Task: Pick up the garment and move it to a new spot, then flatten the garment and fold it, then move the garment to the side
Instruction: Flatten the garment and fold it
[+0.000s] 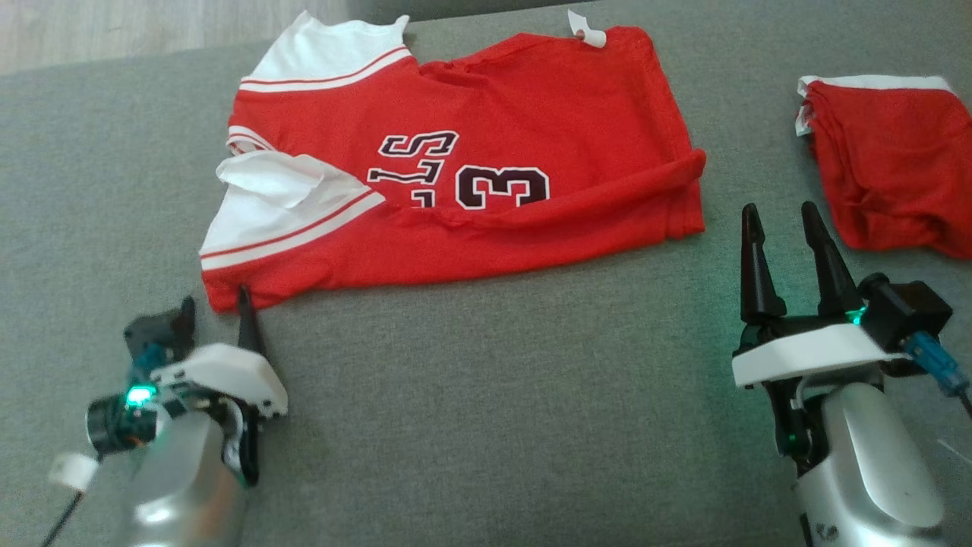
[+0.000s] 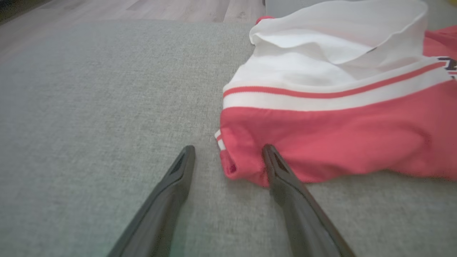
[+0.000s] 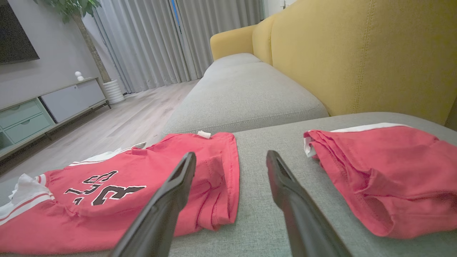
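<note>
A grey woven-fabric sofa seat [image 1: 486, 395] carries everything. Spread across its far middle lies the red jersey shirt [image 1: 531, 114] with white striped sleeves and dark outlined numbers, partly folded over itself. Off to the right sits a smaller folded red garment with white trim [image 1: 888, 167], well apart from the jersey. The right gripper [image 1: 780, 209] stands wide apart and empty, between the jersey's right edge and that smaller garment. The left gripper [image 2: 228, 148] is spread open at the jersey's near left corner, its red hem lying between the fingers; one finger seems to touch the fabric, though the blur leaves that uncertain.
</note>
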`<state>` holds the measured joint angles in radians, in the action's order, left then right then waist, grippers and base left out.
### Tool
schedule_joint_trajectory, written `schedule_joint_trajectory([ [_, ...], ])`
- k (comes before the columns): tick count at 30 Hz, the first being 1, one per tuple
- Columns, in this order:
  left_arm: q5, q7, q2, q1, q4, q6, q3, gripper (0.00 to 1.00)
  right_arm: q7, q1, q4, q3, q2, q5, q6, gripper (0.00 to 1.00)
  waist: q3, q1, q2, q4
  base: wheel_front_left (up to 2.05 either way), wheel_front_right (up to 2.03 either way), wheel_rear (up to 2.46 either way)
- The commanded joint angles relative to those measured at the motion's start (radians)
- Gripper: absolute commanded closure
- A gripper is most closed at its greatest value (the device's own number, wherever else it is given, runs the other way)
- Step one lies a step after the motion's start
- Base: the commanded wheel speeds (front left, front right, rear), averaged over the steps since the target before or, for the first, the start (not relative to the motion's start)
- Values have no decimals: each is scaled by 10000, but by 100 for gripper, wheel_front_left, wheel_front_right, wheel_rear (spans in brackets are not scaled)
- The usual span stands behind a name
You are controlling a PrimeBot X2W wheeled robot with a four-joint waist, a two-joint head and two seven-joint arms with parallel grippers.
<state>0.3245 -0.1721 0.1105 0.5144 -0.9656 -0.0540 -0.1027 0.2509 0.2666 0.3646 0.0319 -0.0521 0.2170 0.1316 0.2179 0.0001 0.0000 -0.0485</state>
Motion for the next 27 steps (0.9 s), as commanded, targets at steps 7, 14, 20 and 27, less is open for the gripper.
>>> schedule_joint_trajectory([
  [7,89,37,296,688,-461,465,38,100,108,432,-201,281,18,114,-9,0,112,-1,0,-16,0,0,0],
  [14,110,-821,122,980,461,707,52,100,-625,985,1107,43,18,146,-9,0,-47,-1,0,299,0,0,0],
  [20,-267,-891,-9,708,2792,952,109,100,-1494,1775,2477,-106,18,272,-9,0,-50,-1,0,637,0,0,0],
  [27,-687,-895,-201,153,3969,1052,-24,100,-1993,2661,4287,-210,18,403,-9,0,-37,-1,0,965,0,0,0],
])
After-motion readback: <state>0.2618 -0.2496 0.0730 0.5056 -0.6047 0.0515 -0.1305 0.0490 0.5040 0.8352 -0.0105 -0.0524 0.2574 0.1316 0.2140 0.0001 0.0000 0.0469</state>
